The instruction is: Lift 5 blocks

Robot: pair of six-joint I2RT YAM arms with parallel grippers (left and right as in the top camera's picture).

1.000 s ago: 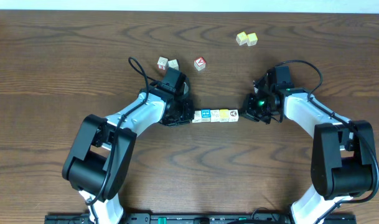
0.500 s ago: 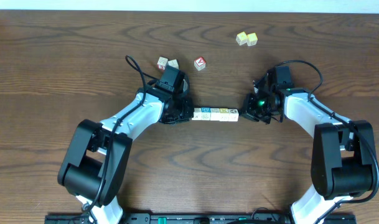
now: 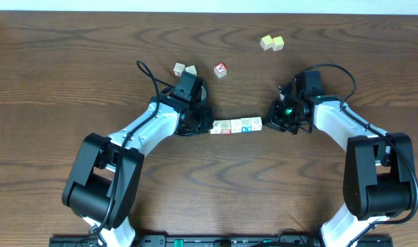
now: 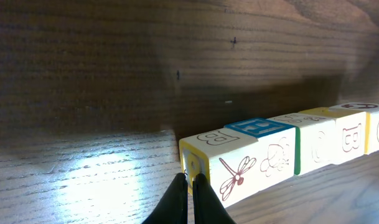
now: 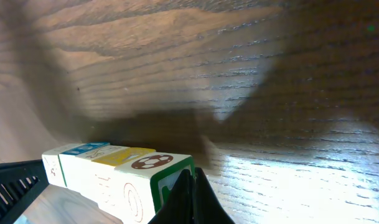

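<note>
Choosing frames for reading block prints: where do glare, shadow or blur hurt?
Left wrist: bright glare on the table beside the blocks, deep shadow behind them, prints near the left hand sharp. Right wrist: glare at lower right, the blocks bright and readable beside the right hand. Overhead: evenly lit, prints too small to read.

Dark wood-grain table; pale strip along far edge.
</note>
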